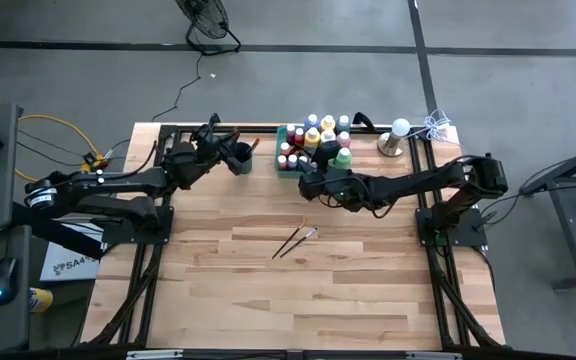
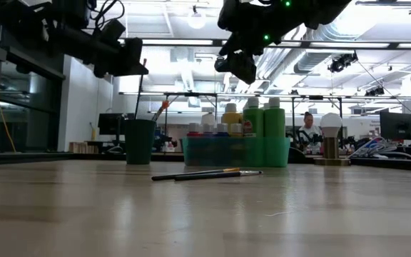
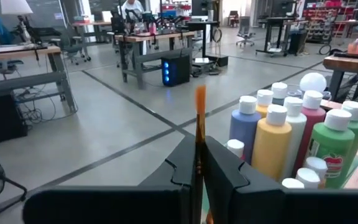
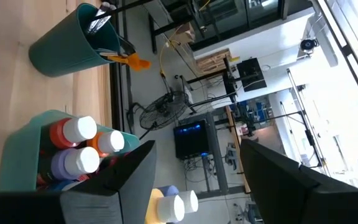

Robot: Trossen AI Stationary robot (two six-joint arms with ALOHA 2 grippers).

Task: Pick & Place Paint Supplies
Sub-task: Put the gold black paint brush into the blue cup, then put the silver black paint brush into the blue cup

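While the left gripper is hanging above the dark cup at the back of the table, its fingers are pinching a brush tight, bristle end pointing up. That brush's long axis is running nearly upright across the fingers, and judging from the high view the cup mouth is sitting just under and beside the gripper, so the drop looks to turn on lowering the handle down into it. 1 orange-tipped brush is already leaning out of the cup.

The right gripper is hovering in the air at the near edge of the green tray, fingers spread wide and carrying nothing. 2 more brushes are lying a little apart from each other on the bare boards, toward the front of the table from that gripper. They are lying on a diagonal, tips toward the tray side. The right arm is the nearer one to them; the left is well apart.

The paint bottles are standing upright and packed together in the tray, caps up.

The tabletop is pale wood planking, flat, otherwise mostly bare. A white-topped lamp-like stand is sitting beside the tray. Beyond the table a large workshop is showing, with benches, screens and a seated person far off.
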